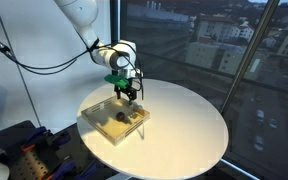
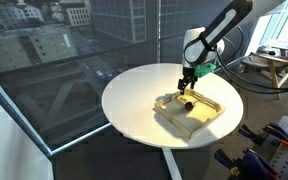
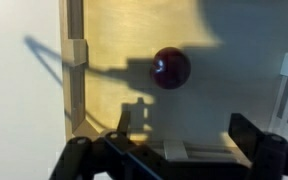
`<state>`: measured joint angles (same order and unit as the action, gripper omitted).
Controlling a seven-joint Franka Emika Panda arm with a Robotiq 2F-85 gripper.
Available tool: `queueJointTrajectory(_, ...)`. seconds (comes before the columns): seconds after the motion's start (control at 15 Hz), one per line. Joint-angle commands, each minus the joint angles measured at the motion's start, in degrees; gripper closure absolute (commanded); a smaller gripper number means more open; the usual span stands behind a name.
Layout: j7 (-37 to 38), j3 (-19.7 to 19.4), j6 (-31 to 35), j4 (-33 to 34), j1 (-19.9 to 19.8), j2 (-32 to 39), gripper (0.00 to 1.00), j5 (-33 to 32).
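Currently the hand [image 1: 130,95] hovers above a shallow wooden tray [image 1: 94,124] that sits on the round white counter [image 1: 189,130], beside the large window [image 1: 214,50]. Both exterior views show the arm reaching down from above, with the hand [image 2: 187,89] over the tray [image 2: 212,112] and clear of it.

Hand state: fingers apart, as wide as they go, nothing between them. The wrist view shows the two dark fingertips [image 3: 259,140] at the bottom edge of the picture with open space between them.

Object: a small dark red ball [image 3: 170,67] lies on the tray floor [image 3: 124,40], inside the raised wooden rim. In the wrist view it sits ahead of the hand, roughly centred between the fingers, not touching them. In an exterior view it shows as a dark spot [image 2: 183,103] just under the hand. The ball [image 1: 119,117] rests apart from the tray walls as far as I can tell.

Step in hand, my judgement: approach before a grasp. The hand is aligned over the ball but has not yet come down to it.

Next move calls for: a straight descent with the fingers kept wide until they straddle the ball, then a gentle close at its widest part. A round ball may roll if one finger touches first, so centring matters. The rim near the fingers also wants watching.
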<state>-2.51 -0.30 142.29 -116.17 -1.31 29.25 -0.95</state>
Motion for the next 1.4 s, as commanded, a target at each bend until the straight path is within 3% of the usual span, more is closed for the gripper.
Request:
queueJointTrajectory(0.0,0.1,-0.2,-1.2,-3.4,-0.2,-4.3,0.0,0.1)
queueJointTrajectory(1.33,0.5,-0.5,-4.5,-9.9,-0.1,-17.5,0.0,-0.1)
